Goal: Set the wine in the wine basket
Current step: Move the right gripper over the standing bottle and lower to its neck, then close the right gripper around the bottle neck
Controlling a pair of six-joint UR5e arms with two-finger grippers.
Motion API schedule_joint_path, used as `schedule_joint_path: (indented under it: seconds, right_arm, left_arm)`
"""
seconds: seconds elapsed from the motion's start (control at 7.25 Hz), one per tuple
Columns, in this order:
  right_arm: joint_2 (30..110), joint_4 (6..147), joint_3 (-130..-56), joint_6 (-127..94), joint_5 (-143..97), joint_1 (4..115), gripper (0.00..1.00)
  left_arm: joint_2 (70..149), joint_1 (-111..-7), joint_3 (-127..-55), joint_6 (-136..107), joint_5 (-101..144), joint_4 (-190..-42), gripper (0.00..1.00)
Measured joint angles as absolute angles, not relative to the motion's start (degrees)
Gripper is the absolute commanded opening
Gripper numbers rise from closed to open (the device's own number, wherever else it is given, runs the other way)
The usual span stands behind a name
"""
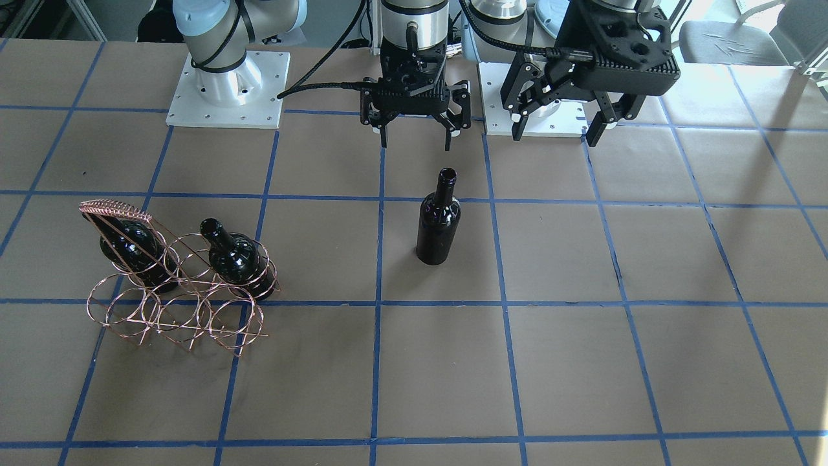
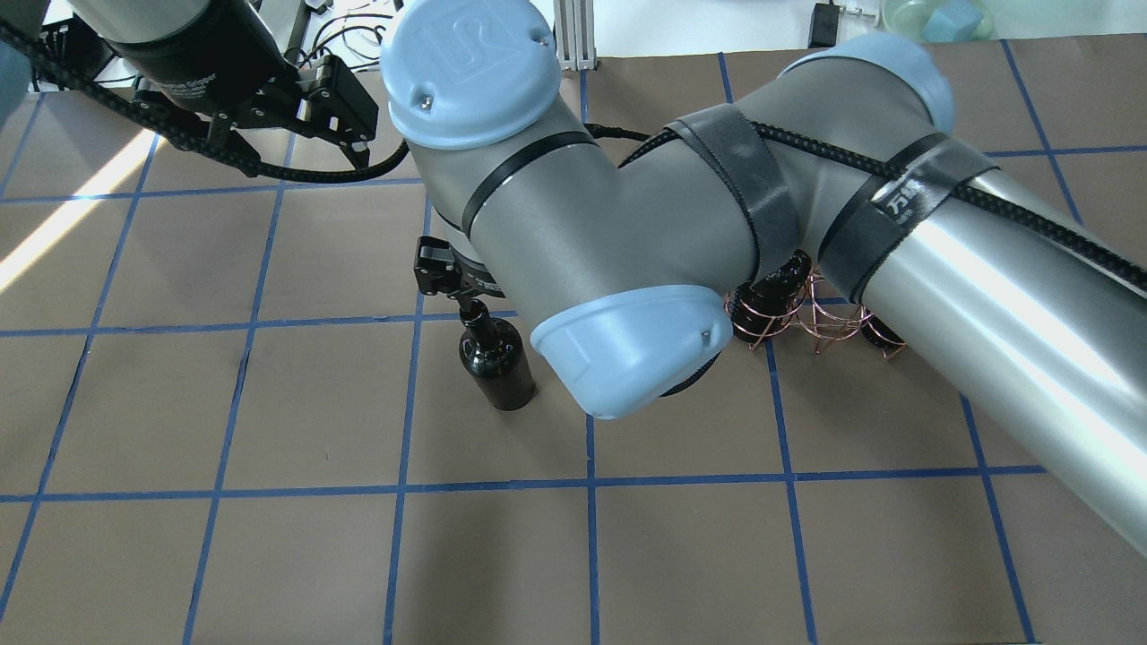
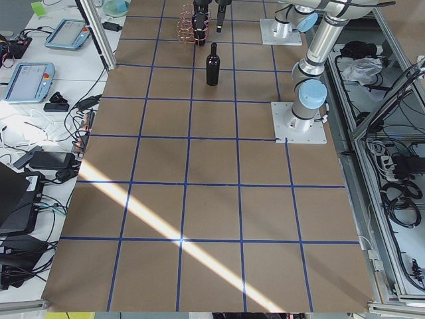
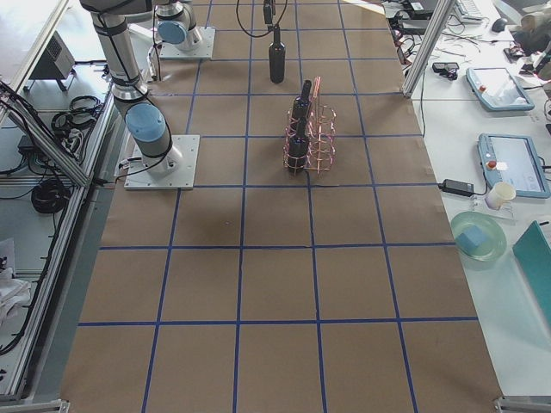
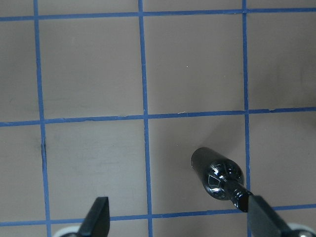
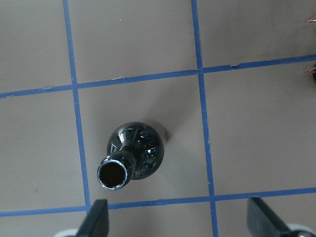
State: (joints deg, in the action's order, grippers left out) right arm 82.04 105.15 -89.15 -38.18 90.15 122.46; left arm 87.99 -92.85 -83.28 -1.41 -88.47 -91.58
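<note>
The right hand (image 1: 415,144) hung open above an upright black wine bottle (image 1: 438,223) on the desk (image 1: 582,323). The left hand (image 1: 559,129), also open, hovered nearby. Grasping seemed the step in hand: centring and lowering around the neck, then carrying to the copper wire basket (image 1: 115,208), well apart.

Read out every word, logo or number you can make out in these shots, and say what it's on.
"UR": logo on the blue cap of the right arm's joint, overhead view.
White print on the black collar of the left arm: too blurred to read.
White print on the strap round the right arm: too blurred to read.
Standing bottle: no label.
Tablets in the side views: too small to read.
</note>
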Motion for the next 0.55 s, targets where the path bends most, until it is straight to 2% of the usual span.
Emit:
schedule_joint_path:
  seconds: [0.55]
  right_arm:
    - [80.1, 106.0, -89.5, -37.9, 89.9, 122.5, 0.99]
  left_arm:
    - [87.4, -92.5, -83.2, -1.4, -88.7, -91.8, 1.00]
